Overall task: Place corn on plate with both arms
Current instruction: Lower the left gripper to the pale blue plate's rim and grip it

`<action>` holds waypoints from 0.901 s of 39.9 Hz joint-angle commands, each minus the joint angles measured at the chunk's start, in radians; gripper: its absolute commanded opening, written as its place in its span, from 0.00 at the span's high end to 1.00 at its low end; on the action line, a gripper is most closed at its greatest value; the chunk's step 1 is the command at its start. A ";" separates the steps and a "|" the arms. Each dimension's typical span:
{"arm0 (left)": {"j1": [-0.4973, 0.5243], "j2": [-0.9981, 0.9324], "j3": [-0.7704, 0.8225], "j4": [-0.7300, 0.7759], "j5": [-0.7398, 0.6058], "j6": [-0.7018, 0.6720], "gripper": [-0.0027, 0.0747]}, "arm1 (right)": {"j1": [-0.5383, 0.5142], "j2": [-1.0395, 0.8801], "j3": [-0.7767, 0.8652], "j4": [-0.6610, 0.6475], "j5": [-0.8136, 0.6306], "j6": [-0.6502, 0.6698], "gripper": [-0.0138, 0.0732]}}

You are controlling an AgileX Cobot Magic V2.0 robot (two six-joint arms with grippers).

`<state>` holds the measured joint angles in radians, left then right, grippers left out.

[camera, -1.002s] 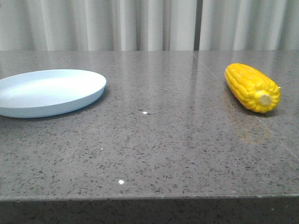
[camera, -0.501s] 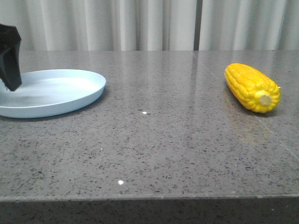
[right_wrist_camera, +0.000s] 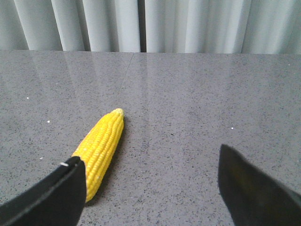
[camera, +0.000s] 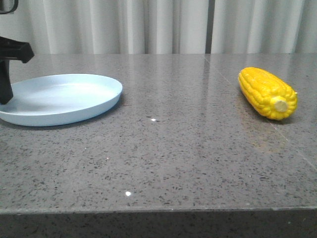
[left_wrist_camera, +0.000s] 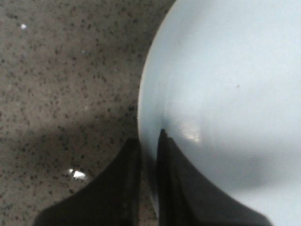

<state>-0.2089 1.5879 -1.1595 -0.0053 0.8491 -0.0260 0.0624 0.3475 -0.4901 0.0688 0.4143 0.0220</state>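
Corn and plate lie well apart on the grey speckled table [camera: 173, 158], one ahead of each arm.

Left: the left gripper [left_wrist_camera: 148, 141] is closed on the near rim of the plate [camera: 64, 96], one finger [left_wrist_camera: 122, 188] outside on the table and the other [left_wrist_camera: 174, 183] inside on the plate floor, the rim pinched between them. In the front view only a dark part of this arm shows at the picture's left edge, over the plate's left side. The pinch on the rim probably serves to drag the shallow plate across the table toward the corn, since the two are too far apart for one arm to bridge; that is a judgement, not something seen.

Right: the right gripper [right_wrist_camera: 150, 188] hangs with its jaws spread wide and nothing between them. The corn [right_wrist_camera: 101, 150] lies flat on the table just ahead of it, toward its left finger [right_wrist_camera: 51, 197], touching neither finger. The cob points along the line of approach rather than across the jaws, so the wrist would probably need to turn or shift sideways before closing. The plate holds nothing yet.
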 commanded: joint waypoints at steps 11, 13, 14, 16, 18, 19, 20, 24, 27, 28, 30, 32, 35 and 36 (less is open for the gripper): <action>0.000 -0.096 -0.081 -0.390 -0.091 0.162 0.99 | -0.003 0.014 -0.036 0.004 -0.073 -0.007 0.15; -0.002 -0.099 -0.083 -0.496 -0.096 0.214 0.99 | -0.003 0.014 -0.036 0.004 -0.073 -0.007 0.15; -0.005 -0.099 -0.084 -0.545 -0.096 0.239 0.99 | -0.003 0.014 -0.036 0.004 -0.073 -0.007 0.15; -0.016 -0.093 -0.084 -0.585 -0.097 0.258 0.99 | -0.003 0.014 -0.036 0.004 -0.073 -0.007 0.15; -0.033 -0.079 -0.084 -0.593 -0.108 0.258 0.99 | -0.003 0.014 -0.036 0.004 -0.073 -0.007 0.15; -0.045 -0.072 -0.084 -0.595 -0.111 0.258 0.99 | -0.003 0.014 -0.036 0.004 -0.073 -0.007 0.15; -0.054 -0.062 -0.084 -0.595 -0.114 0.258 0.99 | -0.003 0.014 -0.036 0.004 -0.073 -0.007 0.15; -0.107 -0.015 -0.084 -0.597 -0.130 0.256 0.99 | -0.003 0.014 -0.036 0.004 -0.073 -0.007 0.15; -0.129 0.012 -0.084 -0.597 -0.134 0.256 0.99 | -0.003 0.014 -0.036 0.004 -0.073 -0.007 0.15; -0.134 0.022 -0.084 -0.595 -0.134 0.256 0.99 | -0.003 0.014 -0.036 0.004 -0.073 -0.007 0.15; -0.139 0.039 -0.084 -0.594 -0.134 0.256 0.98 | -0.003 0.014 -0.036 0.004 -0.073 -0.007 0.15; -0.139 0.049 -0.084 -0.594 -0.134 0.256 0.96 | -0.003 0.014 -0.036 0.004 -0.073 -0.007 0.15; -0.139 0.051 -0.084 -0.593 -0.136 0.256 0.87 | -0.003 0.014 -0.036 0.004 -0.073 -0.007 0.15; -0.139 0.051 -0.084 -0.593 -0.138 0.256 0.83 | -0.003 0.014 -0.036 0.004 -0.073 -0.007 0.15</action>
<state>-0.3423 1.6802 -1.2120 -0.5606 0.7540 0.2291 0.0624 0.3475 -0.4901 0.0688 0.4166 0.0220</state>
